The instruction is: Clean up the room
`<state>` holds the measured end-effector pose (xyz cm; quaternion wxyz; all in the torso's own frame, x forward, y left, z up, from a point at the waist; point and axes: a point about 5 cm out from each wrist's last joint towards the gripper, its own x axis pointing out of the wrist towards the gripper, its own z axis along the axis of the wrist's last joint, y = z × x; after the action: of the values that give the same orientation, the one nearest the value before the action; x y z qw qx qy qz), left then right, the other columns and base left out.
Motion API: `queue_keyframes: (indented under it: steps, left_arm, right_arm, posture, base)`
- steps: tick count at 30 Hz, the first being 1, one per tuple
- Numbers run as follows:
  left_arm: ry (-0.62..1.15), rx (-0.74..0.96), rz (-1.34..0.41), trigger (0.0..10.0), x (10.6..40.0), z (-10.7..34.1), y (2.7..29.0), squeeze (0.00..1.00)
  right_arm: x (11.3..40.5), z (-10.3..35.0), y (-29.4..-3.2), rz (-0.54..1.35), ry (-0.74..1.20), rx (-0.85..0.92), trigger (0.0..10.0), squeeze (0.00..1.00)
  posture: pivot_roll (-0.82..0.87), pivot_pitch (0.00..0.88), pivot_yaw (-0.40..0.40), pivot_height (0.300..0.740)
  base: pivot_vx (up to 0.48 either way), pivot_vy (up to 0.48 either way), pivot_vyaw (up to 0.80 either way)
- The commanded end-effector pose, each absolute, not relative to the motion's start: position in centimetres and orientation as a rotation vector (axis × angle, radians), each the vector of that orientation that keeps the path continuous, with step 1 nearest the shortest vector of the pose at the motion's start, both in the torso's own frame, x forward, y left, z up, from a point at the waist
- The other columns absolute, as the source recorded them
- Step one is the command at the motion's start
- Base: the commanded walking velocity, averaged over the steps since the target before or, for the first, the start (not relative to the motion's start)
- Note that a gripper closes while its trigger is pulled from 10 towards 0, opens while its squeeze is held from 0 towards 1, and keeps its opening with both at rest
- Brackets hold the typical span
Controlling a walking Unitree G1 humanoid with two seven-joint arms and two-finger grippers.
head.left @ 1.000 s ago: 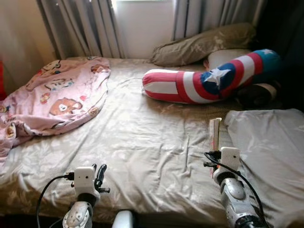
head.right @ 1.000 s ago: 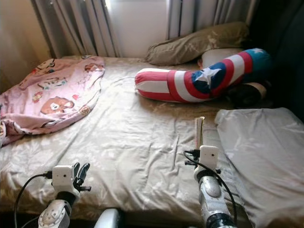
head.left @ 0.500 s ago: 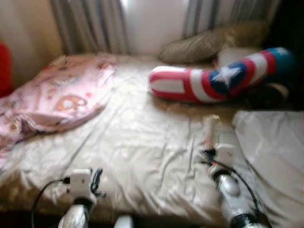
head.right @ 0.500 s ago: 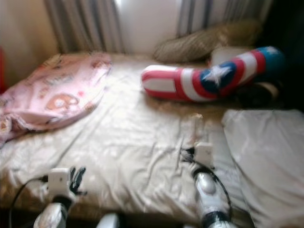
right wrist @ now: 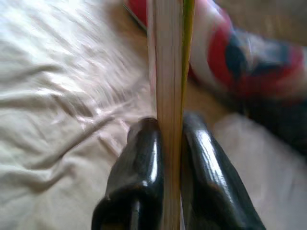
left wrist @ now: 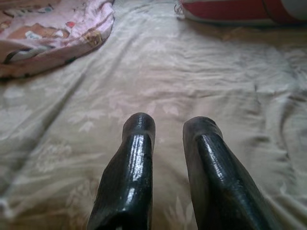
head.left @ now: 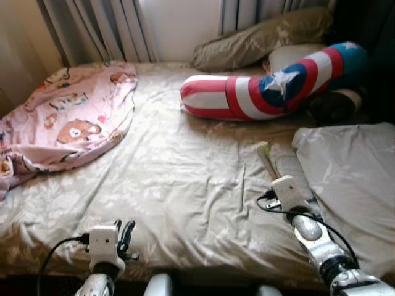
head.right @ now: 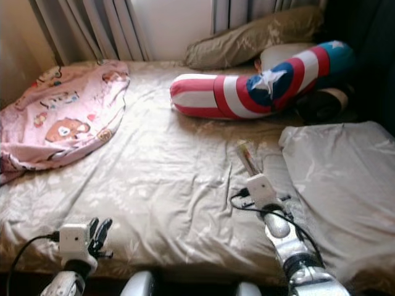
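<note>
While the right hand (right wrist: 169,143) grips a thin book (right wrist: 169,62) edge-on between its two black fingers (right wrist: 139,163), we see it held over the bed (head.left: 185,179) near the front right part, just beside a grey pillow (head.left: 352,172) lying at the bed's right edge. The book's pages are pale and one cover looks green; we cannot read anything on it. The left hand (left wrist: 168,127) hovers low over the sheet near the front edge, left of centre, fingers slightly parted and gripping nothing. A pink cartoon-print blanket (head.left: 68,120) is bunched at the back left corner, spilling along the left edge. A long red, white and blue star bolster (head.left: 271,89) lies across the back right part, with an olive pillow (head.left: 259,43) behind it at the back edge and a white pillow (head.left: 290,55) partly hidden behind the bolster. Grey curtains (head.left: 99,28) hang behind the bed
</note>
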<state>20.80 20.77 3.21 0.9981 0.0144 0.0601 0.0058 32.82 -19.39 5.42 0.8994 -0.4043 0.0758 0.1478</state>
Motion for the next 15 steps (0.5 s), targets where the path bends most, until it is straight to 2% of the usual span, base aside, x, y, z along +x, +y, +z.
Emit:
queue_keyframes:
  steps: [1,3,9,11,15]
  left_arm:
    - [0.116,0.040,0.008,10.0,20.8,3.8,20.8,0.00]
    - [0.114,0.042,0.010,10.0,20.3,4.0,20.9,0.00]
    - [0.119,0.045,0.015,10.0,19.0,4.7,21.0,0.00]
    - [0.138,0.046,0.020,10.0,18.4,4.8,21.0,0.00]
    - [0.152,0.048,0.018,10.0,17.7,5.0,21.0,0.00]
  right_arm:
    - [32.8,5.7,-17.2,0.536,0.054,-1.077,10.0,0.00]
    - [32.5,5.4,-17.3,0.613,0.054,-1.175,10.0,0.00]
    - [32.6,5.6,-18.3,0.617,0.059,-1.237,10.0,0.00]
    - [32.6,5.2,-18.7,0.630,0.079,-1.326,10.0,0.00]
    - [32.3,4.7,-19.0,0.630,0.089,-1.388,10.0,0.00]
  posture:
    - [0.12,0.100,0.032,0.625]
    - [0.13,0.124,0.029,0.625]
    - [0.14,0.165,0.030,0.625]
    - [0.15,0.197,0.037,0.625]
    - [0.15,0.224,0.047,0.625]
  base:
    - [0.000,0.000,0.00]
    - [0.000,0.000,0.00]
    - [0.000,0.000,0.00]
    - [0.000,0.000,0.00]
    - [0.000,0.000,0.00]
